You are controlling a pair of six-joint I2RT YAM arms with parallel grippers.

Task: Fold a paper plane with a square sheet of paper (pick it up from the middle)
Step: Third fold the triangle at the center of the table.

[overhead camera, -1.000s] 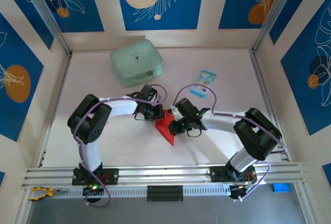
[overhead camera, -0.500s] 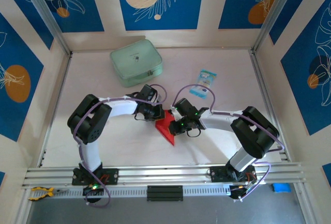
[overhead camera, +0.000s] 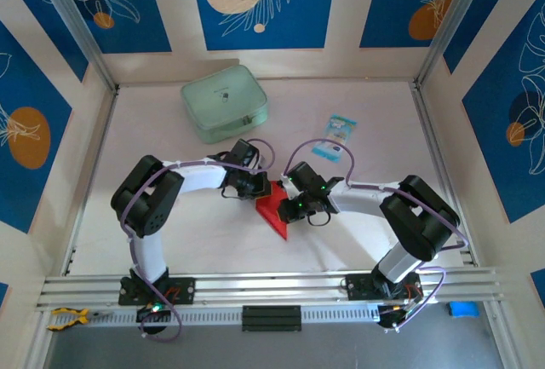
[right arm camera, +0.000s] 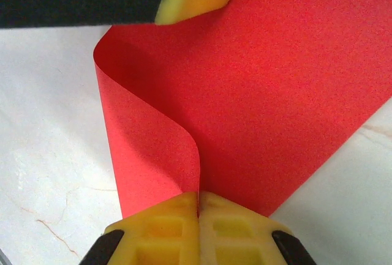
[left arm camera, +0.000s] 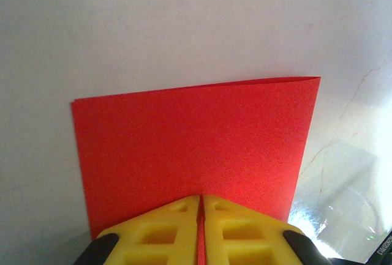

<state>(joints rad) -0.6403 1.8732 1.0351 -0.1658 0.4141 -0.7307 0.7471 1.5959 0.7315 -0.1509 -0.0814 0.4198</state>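
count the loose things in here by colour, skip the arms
red: 1, the thin red paper sheet, partly folded over
pale green: 1, the soft rectangular zip pouch
blue and white: 1, the small flat packet
total on the table top: 3

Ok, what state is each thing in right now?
square sheet of paper: doubled over, bend rounded rather than creased flat, pinched by both grippers.
left gripper: shut on the square sheet of paper.
right gripper: shut on the square sheet of paper.
green pouch: lying flat, looks zipped shut.
blue-white packet: lying flat, apart from both arms.
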